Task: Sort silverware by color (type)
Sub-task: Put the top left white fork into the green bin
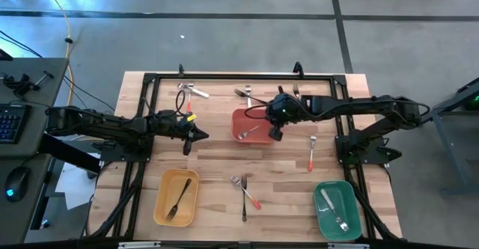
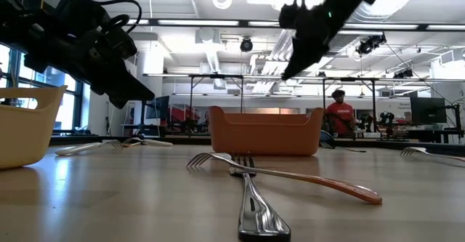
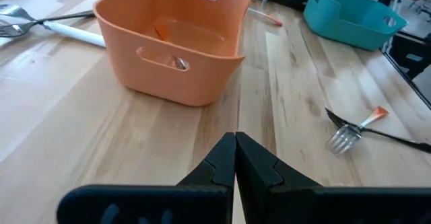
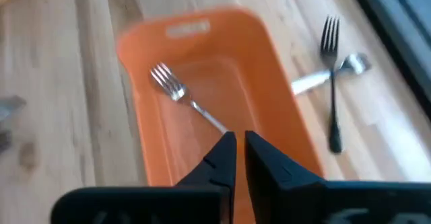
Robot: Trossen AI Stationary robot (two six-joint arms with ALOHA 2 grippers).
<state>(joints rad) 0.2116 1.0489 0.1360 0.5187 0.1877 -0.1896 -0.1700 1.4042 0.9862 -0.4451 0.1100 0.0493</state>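
Wooden table point(image 1: 217, 159) under a black frame, and the small silverware is hard to read from above. Left gripper point(image 1: 196, 135) hovers mid-table, fingers pressed together, empty. Near left, the yellow bin point(image 1: 161, 204) holds one dark fork point(image 1: 179, 197), lying near-to-far, slightly slanted. Far left, two utensils point(image 1: 188, 93) cross. At centre, the red bin point(image 1: 238, 117) carries one fork point(image 4: 176, 91) lying diagonally, handle end hidden behind the right gripper point(image 1: 275, 133), whose fingers are nearly shut on nothing above it. Two forks point(image 1: 244, 191) cross near centre. A red-handled fork point(image 1: 311, 153) lies near-to-far at right. Near right, the green bin point(image 1: 348, 194) holds one pale utensil point(image 1: 333, 208).
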